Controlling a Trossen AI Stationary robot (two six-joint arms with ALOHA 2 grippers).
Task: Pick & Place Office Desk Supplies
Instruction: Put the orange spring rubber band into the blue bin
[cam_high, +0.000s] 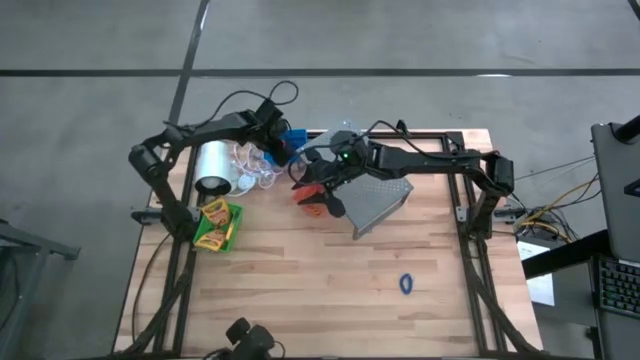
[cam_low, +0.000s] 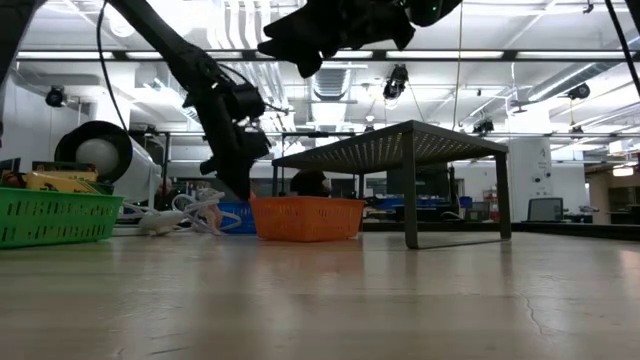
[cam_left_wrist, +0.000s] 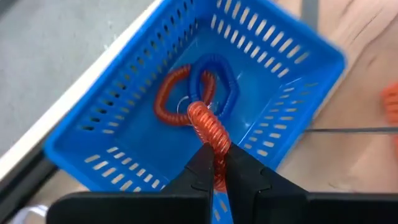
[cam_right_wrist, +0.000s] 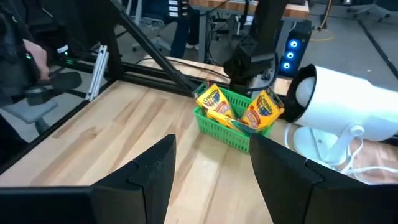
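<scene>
My left gripper (cam_left_wrist: 214, 155) is shut on a red ring band (cam_left_wrist: 208, 127) above the blue bin (cam_left_wrist: 298, 81) at the table's far side. A second red band (cam_left_wrist: 166, 102) and a blue band (cam_left_wrist: 227, 87) lie on that bin's floor. My right gripper (cam_right_wrist: 211, 143) hangs open and holds nothing, high above the red-orange bin (cam_high: 315, 195). The green bin (cam_right_wrist: 227, 127) at the left holds two crayon boxes (cam_right_wrist: 214, 102) that lean on its walls. Another blue band (cam_high: 406, 284) lies flat on the table, near right. My left gripper pinches the red ring band between its two fingertips, at the part of the coil (cam_left_wrist: 217, 148) nearest them. The fingers slant steeply down from above. The band sticks out past the fingertips into the blue bin; whether its free end touches the bands below, I cannot tell.
A grey perforated rack (cam_high: 380, 200) stands right of the red-orange bin, under the right arm. A white lamp (cam_high: 213, 165) with loose white cord (cam_high: 250, 170) lies between the blue and green bins. The near half of the wooden table (cam_high: 300, 290) holds only the blue band.
</scene>
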